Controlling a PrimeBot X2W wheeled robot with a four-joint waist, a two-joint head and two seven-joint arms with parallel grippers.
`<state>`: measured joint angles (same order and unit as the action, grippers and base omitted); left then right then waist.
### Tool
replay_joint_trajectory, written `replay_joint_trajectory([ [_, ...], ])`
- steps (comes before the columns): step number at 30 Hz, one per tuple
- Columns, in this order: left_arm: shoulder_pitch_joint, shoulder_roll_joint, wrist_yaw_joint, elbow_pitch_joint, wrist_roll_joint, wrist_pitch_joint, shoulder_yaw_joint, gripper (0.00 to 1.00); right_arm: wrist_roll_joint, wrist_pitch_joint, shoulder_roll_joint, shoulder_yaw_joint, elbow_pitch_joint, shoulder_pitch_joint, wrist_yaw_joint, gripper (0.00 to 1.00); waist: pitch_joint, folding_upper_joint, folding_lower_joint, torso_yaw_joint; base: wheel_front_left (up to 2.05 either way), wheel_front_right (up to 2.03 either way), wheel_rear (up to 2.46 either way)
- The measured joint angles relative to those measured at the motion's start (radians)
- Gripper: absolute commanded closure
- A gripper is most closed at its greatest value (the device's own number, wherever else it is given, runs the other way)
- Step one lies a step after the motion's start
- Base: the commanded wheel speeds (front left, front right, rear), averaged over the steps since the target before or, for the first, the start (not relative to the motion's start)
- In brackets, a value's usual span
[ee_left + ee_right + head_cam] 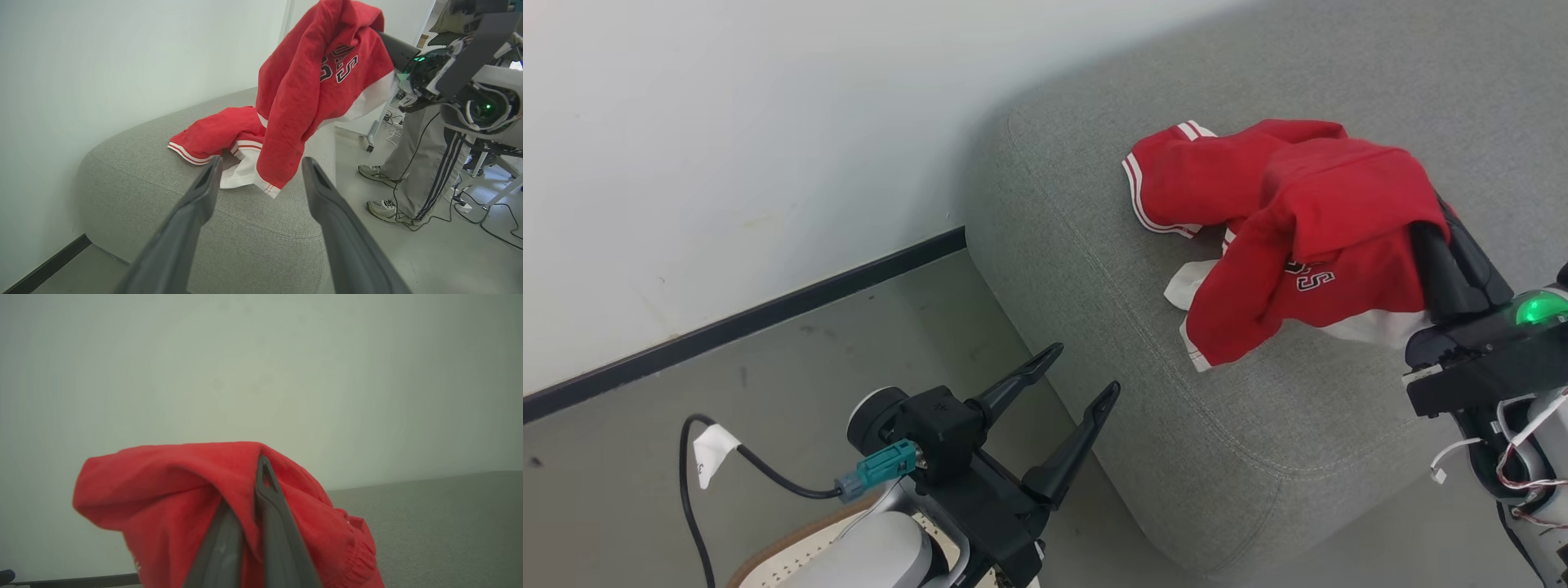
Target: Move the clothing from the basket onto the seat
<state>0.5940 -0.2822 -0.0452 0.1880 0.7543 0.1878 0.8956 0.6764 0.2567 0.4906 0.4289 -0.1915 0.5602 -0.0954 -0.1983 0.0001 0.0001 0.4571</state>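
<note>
**Red top half on the seat, half in the air**

A pale wall (727,163) with a dark skirting strip stands behind the seat (1217,425), a big grey woven piece with rounded corners on a grey floor (645,457). Beside the seat stand a person's legs (412,163) in grey striped trousers and trainers.

The red garment (1307,229), with white trim and dark lettering, is partly on the seat. One striped cuff and a white hem lie on the cushion, and the rest hangs from the right gripper (255,486). That gripper is closed on a fold, with cloth draped over its fingers (one fingertip pokes out).

The left gripper (1085,369) holds nothing, its jaws spread wide, near the seat's corner. Under its arm is an edge of the basket (768,549), brown-rimmed and perforated.
</note>
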Motion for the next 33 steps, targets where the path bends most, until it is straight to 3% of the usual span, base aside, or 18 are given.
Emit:
replay_joint_trajectory([
  [7,0.019,0.004,-0.006,-0.001,-0.009,0.0,0.011,0.0,-0.018,0.0,0.018,-0.04,0.007,0.023,-0.008,1.0,-0.027,0.0,0.0,-0.01,0.0,0.0,0.0],
  [14,0.038,0.008,-0.008,-0.003,-0.011,-0.001,0.018,0.0,-0.02,0.0,0.066,-0.1,-0.03,0.142,-0.019,1.0,-0.064,0.0,0.0,-0.027,0.0,0.0,0.0],
  [21,0.065,0.005,-0.009,-0.021,-0.021,-0.01,0.018,0.0,0.04,0.0,0.091,-0.187,-0.143,0.258,-0.028,1.0,-0.114,0.0,0.0001,-0.046,0.0,0.0,0.0],
  [33,0.127,-0.014,-0.009,-0.064,-0.036,-0.047,0.015,0.0,0.04,0.0,0.18,-0.209,-0.331,0.442,-0.028,1.0,-0.22,0.0,0.0,-0.087,0.0,0.0,0.0],
])
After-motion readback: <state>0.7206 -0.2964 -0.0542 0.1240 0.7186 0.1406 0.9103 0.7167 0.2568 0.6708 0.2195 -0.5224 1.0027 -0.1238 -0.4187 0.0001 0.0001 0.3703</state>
